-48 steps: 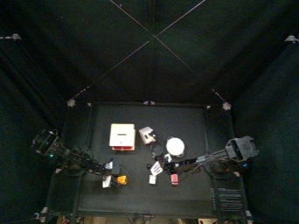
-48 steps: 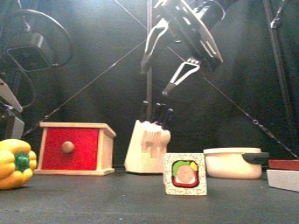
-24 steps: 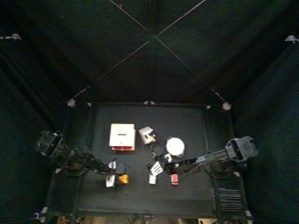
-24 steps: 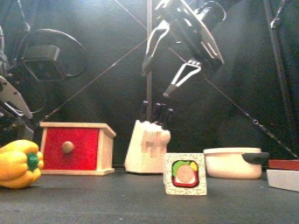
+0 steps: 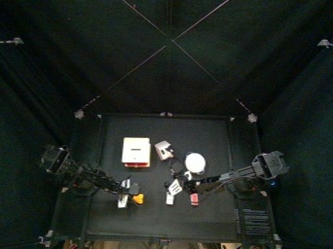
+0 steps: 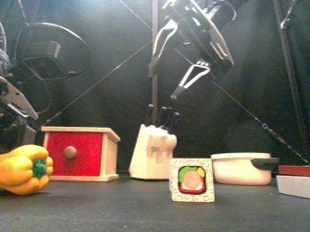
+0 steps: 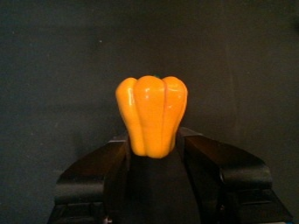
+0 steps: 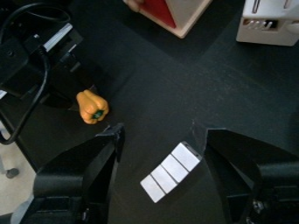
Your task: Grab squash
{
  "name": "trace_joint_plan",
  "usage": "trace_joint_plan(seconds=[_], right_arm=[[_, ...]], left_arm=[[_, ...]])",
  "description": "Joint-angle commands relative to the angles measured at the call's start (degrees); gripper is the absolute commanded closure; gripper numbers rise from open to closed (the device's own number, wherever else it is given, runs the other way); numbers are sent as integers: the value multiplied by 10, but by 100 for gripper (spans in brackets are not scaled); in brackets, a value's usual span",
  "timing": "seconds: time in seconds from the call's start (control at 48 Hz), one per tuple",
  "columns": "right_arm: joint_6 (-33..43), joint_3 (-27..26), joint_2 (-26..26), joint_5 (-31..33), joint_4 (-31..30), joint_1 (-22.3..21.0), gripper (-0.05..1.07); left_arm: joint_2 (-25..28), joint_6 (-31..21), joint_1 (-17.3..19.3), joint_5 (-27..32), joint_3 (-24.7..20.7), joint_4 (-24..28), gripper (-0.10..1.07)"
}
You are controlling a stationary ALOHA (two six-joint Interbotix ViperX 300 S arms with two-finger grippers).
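Squash [image 7: 151,115] sits between the left gripper [image 7: 155,150] jaws in the left wrist view, jaws close on both sides of it, but contact isn't clear, so can't tell if it's pinched or loose. Front view puts it at the table's [image 6: 145,208] front-left, just in front of the red box [image 6: 80,152]. Right gripper [image 8: 166,138] hangs spread wide over a small white block [image 8: 170,170], holding nothing.
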Motion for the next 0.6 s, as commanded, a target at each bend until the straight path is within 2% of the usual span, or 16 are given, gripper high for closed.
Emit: trace_joint_plan(seconds=[0.0,0.208,0.583], right_arm=[[2,-4,-28,-2,-3,7,8],[3,-3,-29,-2,-3,14,8],[3,-3,-26,-2,1,17,8]], left_arm=[[-18,0,1,-2,-11,16,19],[-40,0,1,-11,-5,40,19],[-29,1,1,-11,-11,40,13]])
